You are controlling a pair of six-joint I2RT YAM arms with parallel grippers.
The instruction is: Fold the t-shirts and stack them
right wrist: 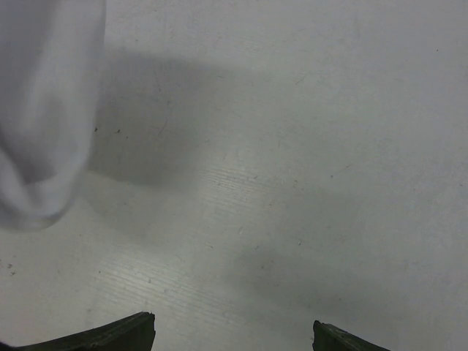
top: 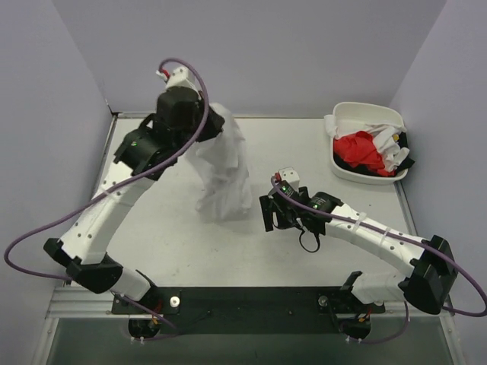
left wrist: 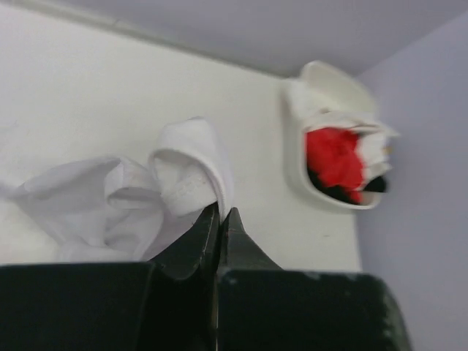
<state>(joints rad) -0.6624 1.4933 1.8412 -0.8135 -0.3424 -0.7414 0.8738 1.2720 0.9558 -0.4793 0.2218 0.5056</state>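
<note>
A white t-shirt (top: 226, 171) hangs in a crumpled column from my left gripper (top: 211, 123), which is raised over the back left of the table. Its lower end hangs clear of the table. In the left wrist view the left gripper (left wrist: 221, 213) is shut, pinching an edge of the white t-shirt (left wrist: 110, 197). A red t-shirt (top: 358, 148) and other white cloth lie in the tub. My right gripper (top: 268, 214) hovers low, just right of the hanging shirt, open and empty. In the right wrist view the right gripper (right wrist: 234, 330) faces bare table, with the white t-shirt (right wrist: 44, 110) at top left.
A white rounded tub (top: 366, 112) stands at the back right corner, holding the red shirt (left wrist: 333, 157), white cloth and something dark. The tub (left wrist: 322, 80) sits against the side wall. Grey walls close the table on three sides.
</note>
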